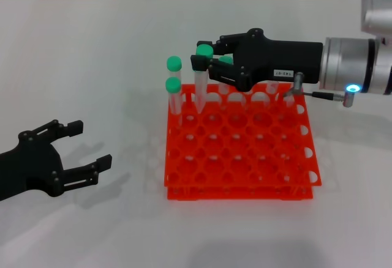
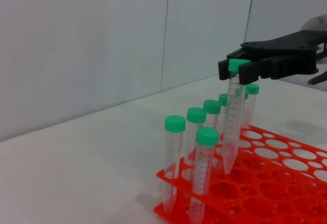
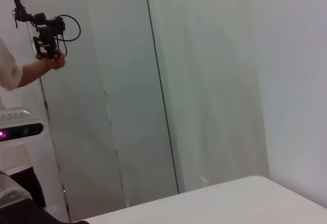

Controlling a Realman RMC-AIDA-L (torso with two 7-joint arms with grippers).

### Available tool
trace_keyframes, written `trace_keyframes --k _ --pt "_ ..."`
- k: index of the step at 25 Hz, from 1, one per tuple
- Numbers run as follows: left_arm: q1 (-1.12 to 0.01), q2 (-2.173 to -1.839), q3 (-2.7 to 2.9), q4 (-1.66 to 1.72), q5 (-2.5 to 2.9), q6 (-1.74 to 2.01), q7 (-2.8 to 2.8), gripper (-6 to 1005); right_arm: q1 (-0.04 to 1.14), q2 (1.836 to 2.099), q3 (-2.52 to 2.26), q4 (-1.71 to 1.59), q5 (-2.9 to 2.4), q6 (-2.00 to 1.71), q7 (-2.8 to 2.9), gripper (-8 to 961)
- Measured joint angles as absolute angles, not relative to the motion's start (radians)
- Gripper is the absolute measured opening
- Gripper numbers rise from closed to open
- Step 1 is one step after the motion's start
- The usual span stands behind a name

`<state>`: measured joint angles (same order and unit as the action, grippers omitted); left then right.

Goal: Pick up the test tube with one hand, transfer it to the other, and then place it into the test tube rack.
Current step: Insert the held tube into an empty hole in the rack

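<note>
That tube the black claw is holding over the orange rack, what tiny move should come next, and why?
Probably straight down. The right gripper is shut on the test tube just under its green cap, upright, with its tip seemingly at a hole in the test tube rack but not yet seated. The left gripper is open, off to the side.

A plain matte white tabletop (image 1: 92, 54) fills most of the head frame. Pale grey wall panels (image 2: 82, 50) with vertical seams are seen behind.
</note>
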<state>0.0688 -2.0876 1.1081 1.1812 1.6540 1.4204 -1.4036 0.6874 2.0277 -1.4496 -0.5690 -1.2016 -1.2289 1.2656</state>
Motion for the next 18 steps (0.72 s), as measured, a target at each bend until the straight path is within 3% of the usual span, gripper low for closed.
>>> trace_keyframes --k 18 --pt "0.063 -2.086 1.107 1.18 1.654 1.42 -1.398 892 0.675 2.028 -1.502 -0.554 -1.143 -1.161 1.225 286"
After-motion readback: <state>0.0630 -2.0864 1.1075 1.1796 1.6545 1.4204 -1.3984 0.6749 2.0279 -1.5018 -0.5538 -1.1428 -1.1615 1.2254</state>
